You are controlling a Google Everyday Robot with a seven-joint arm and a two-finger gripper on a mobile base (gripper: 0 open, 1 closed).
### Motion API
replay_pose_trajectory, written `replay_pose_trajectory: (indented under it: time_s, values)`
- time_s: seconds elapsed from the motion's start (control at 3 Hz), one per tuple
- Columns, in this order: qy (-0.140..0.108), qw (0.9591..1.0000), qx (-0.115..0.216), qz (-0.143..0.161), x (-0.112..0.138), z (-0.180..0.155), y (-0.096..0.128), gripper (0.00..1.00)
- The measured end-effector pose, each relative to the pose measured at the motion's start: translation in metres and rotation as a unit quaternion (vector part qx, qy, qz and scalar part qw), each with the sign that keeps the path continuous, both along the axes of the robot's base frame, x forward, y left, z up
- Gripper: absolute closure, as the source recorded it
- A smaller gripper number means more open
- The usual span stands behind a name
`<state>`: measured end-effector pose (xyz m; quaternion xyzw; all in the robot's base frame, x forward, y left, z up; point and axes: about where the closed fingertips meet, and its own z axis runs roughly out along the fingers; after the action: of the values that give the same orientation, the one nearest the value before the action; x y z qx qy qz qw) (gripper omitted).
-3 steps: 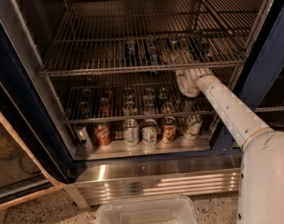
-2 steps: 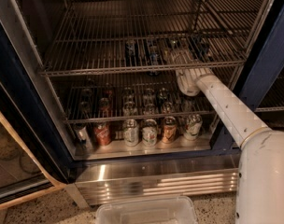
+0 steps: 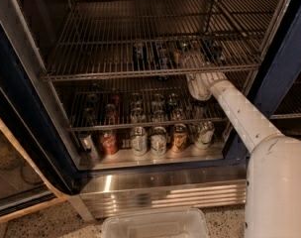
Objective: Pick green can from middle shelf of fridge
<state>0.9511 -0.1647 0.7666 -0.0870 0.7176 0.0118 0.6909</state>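
The fridge (image 3: 160, 195) stands open, with a dark blue frame and a shiny steel base panel. The middle shelf (image 3: 145, 74) is a chrome wire rack holding several small cans toward its back. A dark can (image 3: 213, 48) at the right of that row looks like the green can, though its colour is hard to make out. Blue-labelled cans (image 3: 163, 56) stand to its left. My gripper (image 3: 191, 59) reaches in over the middle shelf among these cans, just left of the dark can. The white arm (image 3: 239, 115) comes in from the lower right.
The pale floor panel (image 3: 140, 157) holds several more cans, including a red can (image 3: 109, 143). The upper rack (image 3: 140, 14) is above the gripper. A clear plastic bin (image 3: 155, 224) sits on the floor in front. The glass door (image 3: 12, 182) hangs open at left.
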Motion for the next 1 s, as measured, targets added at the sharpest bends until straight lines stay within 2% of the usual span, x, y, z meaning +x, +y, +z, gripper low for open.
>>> replay_pose_trajectory:
  time_s: [0.67, 1.0]
  values:
    - [0.016, 0.9999, 0.005, 0.001, 0.010, -0.011, 0.001, 0.31]
    - [0.019, 0.9998, 0.004, 0.006, 0.016, -0.013, 0.004, 0.47]
